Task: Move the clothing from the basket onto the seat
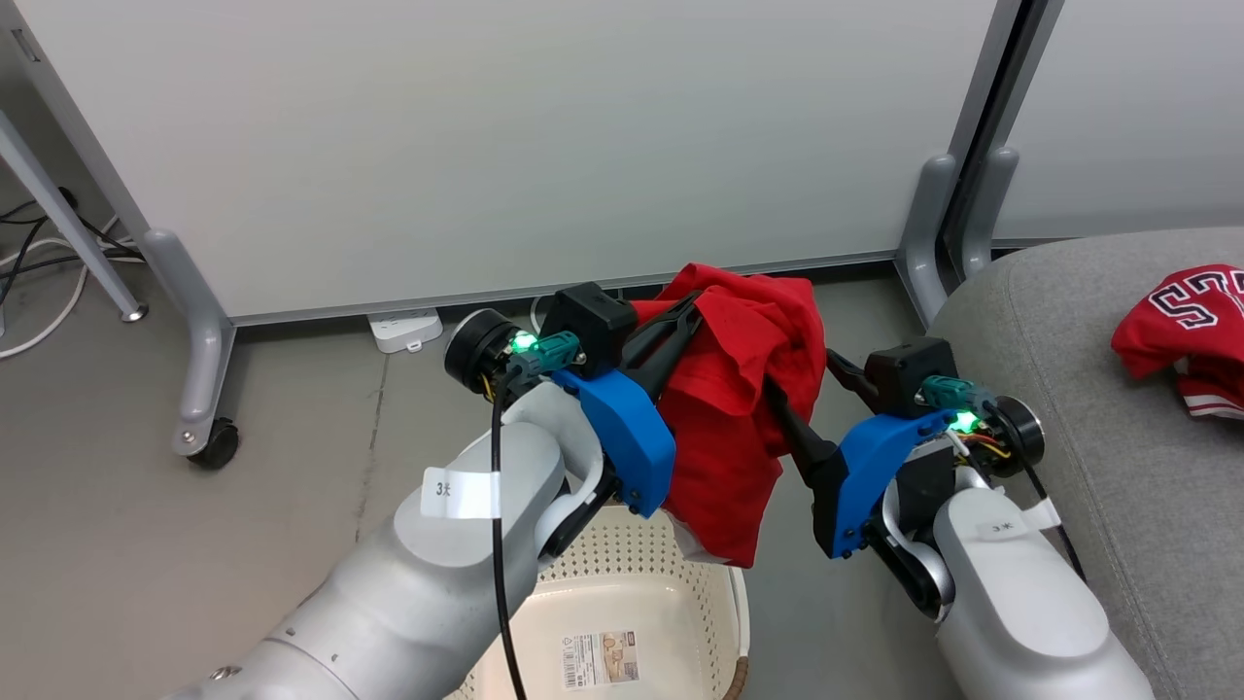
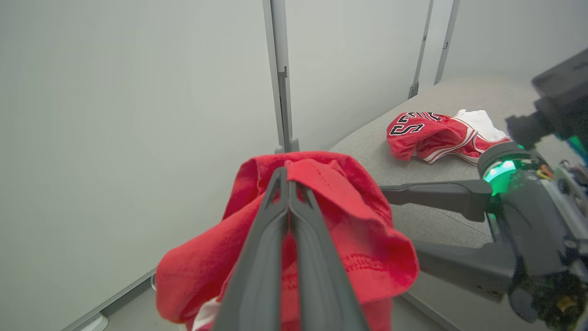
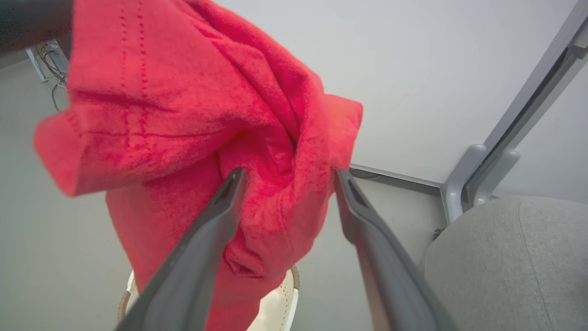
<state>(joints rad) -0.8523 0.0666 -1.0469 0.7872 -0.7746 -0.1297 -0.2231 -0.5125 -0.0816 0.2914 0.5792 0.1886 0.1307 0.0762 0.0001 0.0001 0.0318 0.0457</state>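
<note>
In the head view, the pale grey left forearm (image 1: pixel 428 593) at 7 o'clock and right forearm (image 1: pixel 1020 603) at 5 o'clock each carry a white tag (image 1: pixel 457 493) marked 3, a blue bracket (image 1: pixel 627 437) and a green light (image 1: pixel 525 342). The jaws are long and dark grey.

Left forearm tag (image 1: pixel 457 491), right forearm tag (image 1: pixel 1006 528): "3". Jersey (image 1: pixel 1191 321) lettering: partial "S". Basket sticker (image 1: pixel 600 659) illegible.

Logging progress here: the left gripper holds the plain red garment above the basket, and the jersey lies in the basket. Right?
One slip: the jersey lies on the grey sofa, not in the basket, as the head view shows. The left gripper does hold the plain red garment above the basket.
</note>
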